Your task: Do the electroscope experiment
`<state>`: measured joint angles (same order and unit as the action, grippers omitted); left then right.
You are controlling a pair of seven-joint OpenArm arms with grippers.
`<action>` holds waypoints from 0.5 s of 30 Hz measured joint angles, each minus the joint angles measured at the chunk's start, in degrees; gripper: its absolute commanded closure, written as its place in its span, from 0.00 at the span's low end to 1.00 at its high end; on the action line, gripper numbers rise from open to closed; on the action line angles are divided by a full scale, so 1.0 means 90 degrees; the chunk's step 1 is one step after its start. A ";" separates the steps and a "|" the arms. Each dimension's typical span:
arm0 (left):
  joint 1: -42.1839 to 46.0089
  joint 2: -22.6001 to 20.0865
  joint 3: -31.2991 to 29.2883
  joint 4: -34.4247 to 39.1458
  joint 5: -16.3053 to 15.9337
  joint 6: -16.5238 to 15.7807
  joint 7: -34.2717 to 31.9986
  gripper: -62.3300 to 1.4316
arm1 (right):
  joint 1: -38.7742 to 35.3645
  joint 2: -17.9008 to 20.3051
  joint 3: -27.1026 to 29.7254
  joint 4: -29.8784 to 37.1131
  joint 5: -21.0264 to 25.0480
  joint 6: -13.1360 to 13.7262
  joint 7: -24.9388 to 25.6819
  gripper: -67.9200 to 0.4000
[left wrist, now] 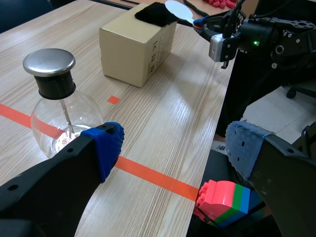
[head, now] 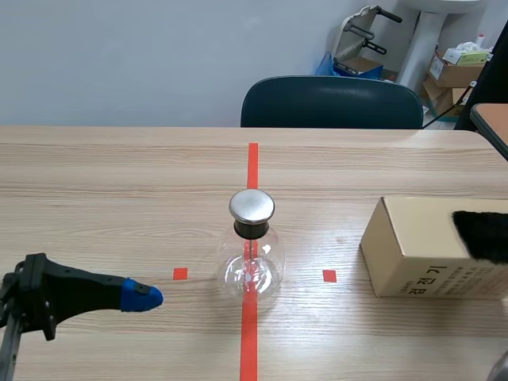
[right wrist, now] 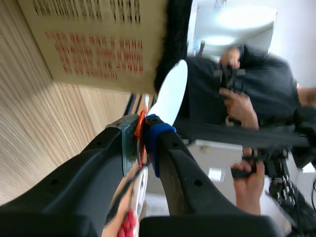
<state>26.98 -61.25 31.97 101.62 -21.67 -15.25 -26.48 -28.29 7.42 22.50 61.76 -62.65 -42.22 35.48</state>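
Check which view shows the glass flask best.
Scene view: the flask stands whole, with nothing in front of it. The left wrist view shows it closer, but the left gripper covers part of its base. The right wrist view does not show it.

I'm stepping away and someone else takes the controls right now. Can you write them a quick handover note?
Left hand: open, empty, beside the glass flask.
Right hand: shut on the white paddle, held at the edge of the black fur on top of the cardboard box.
Flask: upright, metal cap on, nothing touching it.
Done: paddle is in hand. Can't tell whether it has been rubbed.
Left: probably rub the paddle on the fur, then bring it to the cap.
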 measured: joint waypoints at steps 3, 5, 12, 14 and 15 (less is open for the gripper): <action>0.0000 0.0000 0.0000 0.0000 0.0000 0.0002 0.0010 0.27 | 0.0000 0.0002 -0.0007 0.0000 -0.0160 -0.0002 0.1251 0.98; 0.0000 0.0000 0.0000 0.0000 0.0000 0.0002 0.0010 0.27 | 0.0000 -0.0017 -0.0015 0.0000 -0.0177 -0.0002 0.1744 0.98; 0.0000 0.0000 0.0000 0.0000 0.0000 0.0002 -0.0027 0.27 | -0.0002 -0.0024 -0.0019 0.0000 -0.0083 0.0002 -0.0440 0.98; 0.0000 0.0000 0.0000 0.0000 0.0005 0.0002 -0.0104 0.27 | -0.0017 -0.0010 -0.0005 0.0000 -0.0095 0.0002 -0.0340 0.98; 0.0000 0.0000 0.0000 0.0000 0.0005 0.0002 -0.0163 0.27 | -0.0019 -0.0010 -0.0005 0.0000 -0.0114 0.0000 -0.0068 0.98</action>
<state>26.98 -61.25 31.97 101.62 -21.63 -15.22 -27.94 -28.47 7.33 22.46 61.76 -63.68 -42.22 34.87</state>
